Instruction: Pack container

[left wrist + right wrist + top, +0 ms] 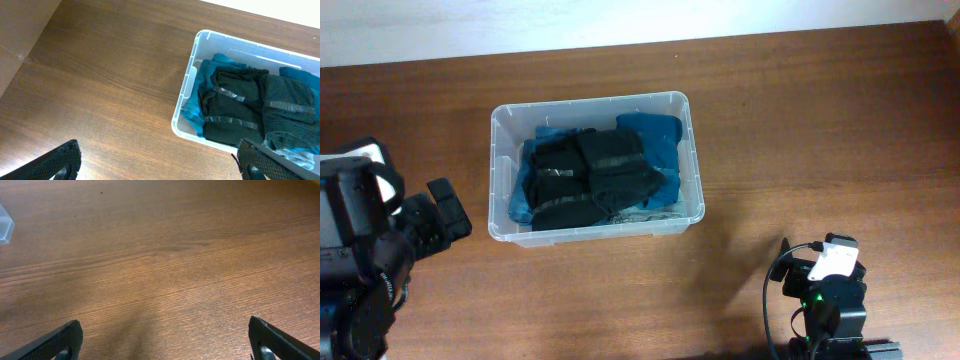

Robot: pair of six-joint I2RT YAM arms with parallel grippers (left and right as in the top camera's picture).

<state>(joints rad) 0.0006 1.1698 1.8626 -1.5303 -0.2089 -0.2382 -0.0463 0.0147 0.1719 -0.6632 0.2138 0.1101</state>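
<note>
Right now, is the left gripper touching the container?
Apart. The overhead view shows a strip of bare table between the left gripper and the container.

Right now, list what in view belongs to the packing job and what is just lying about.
Job: large clear plastic rectangular bin; black folded cloth bundles and blue cloth inside it; left pincer and right pincer, both open and empty.
Lying about: no loose item that I can see, only the brown wooden table.
</note>
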